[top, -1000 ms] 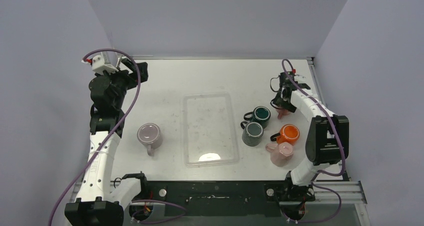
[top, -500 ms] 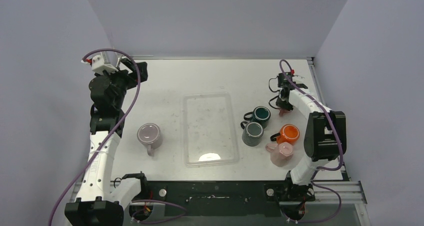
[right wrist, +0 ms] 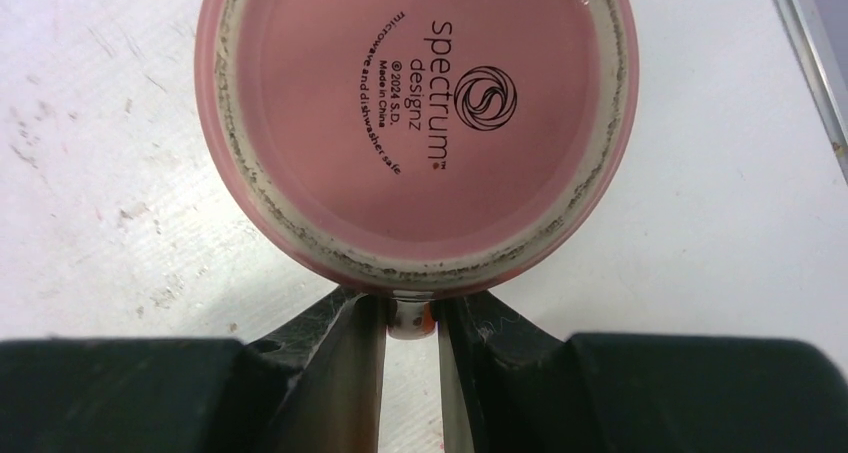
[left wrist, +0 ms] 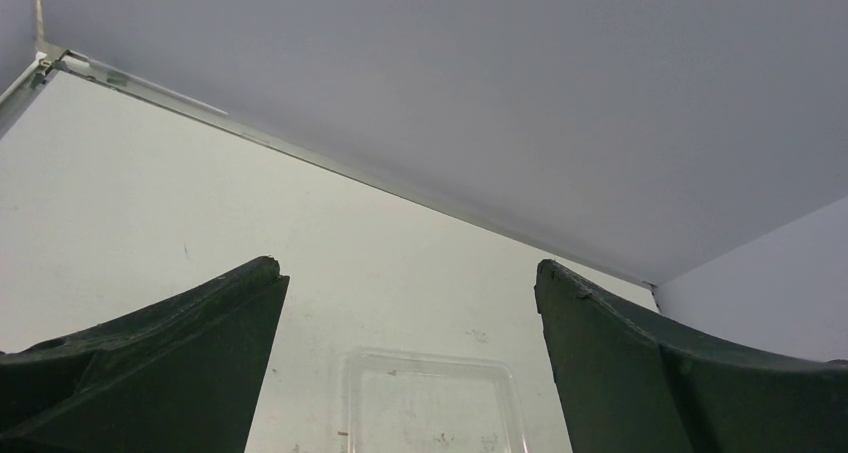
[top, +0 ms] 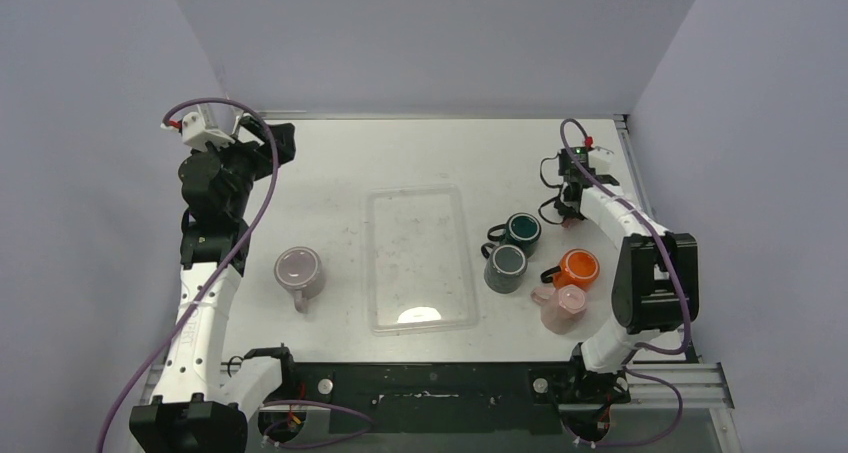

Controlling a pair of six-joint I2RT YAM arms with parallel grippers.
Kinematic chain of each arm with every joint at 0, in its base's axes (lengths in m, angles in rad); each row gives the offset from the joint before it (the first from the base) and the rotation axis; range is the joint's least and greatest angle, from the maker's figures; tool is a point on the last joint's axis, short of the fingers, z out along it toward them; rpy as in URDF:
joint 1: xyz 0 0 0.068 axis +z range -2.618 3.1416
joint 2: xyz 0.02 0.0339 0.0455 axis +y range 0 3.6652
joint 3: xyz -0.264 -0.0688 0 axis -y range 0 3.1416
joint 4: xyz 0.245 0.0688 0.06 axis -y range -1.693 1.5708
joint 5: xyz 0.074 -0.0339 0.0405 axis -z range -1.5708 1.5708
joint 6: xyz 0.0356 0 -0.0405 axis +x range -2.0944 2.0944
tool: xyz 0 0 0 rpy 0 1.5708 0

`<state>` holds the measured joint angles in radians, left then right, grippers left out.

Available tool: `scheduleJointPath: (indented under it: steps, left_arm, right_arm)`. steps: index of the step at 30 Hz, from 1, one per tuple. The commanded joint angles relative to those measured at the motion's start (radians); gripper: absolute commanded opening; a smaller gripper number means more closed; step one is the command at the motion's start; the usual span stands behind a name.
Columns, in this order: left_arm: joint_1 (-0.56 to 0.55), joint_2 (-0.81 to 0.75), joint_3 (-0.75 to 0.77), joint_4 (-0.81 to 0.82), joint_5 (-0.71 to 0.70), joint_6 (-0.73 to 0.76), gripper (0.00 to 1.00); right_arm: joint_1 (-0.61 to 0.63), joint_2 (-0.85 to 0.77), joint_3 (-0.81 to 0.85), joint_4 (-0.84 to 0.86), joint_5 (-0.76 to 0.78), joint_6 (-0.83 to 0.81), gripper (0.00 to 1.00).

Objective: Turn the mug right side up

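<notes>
Firmly, my right gripper (right wrist: 410, 315) is clamped on the handle (right wrist: 407, 321) of the pink mug (right wrist: 415, 113), which sits upside down, base up, on the table (right wrist: 700, 233) near its far right corner. My left gripper (left wrist: 410, 283) gapes wide apart above the far left corner.

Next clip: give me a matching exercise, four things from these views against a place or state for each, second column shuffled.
1. left fingers
2. right fingers
3. held mug
4. tray

a. base up
b. spread wide
c. middle of the table
d. closed on a handle

Pairs: 1-b, 2-d, 3-a, 4-c
</notes>
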<state>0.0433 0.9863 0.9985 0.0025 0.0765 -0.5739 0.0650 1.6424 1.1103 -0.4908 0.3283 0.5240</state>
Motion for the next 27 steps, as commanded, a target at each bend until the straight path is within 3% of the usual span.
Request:
scheduleJointPath:
  steps: [1, 8, 19, 27]
  left_arm:
    - [0.005, 0.008, -0.002, 0.039, 0.013, -0.047, 0.96]
    - [0.000, 0.035, -0.021, 0.091, 0.097, -0.131, 0.96]
    - [-0.020, 0.052, -0.061, 0.112, 0.125, -0.179, 0.96]
    - [-0.019, 0.018, -0.124, 0.069, 0.126, -0.303, 0.96]
  right_arm:
    - [-0.006, -0.099, 0.052, 0.157, 0.085, -0.002, 0.05]
    - [-0.008, -0.116, 0.117, 0.193, 0.070, 0.006, 0.05]
    - [0.003, -0.134, 0.227, 0.198, -0.014, 0.019, 0.05]
    - [0.036, -0.131, 0.285, 0.161, -0.007, 0.007, 0.05]
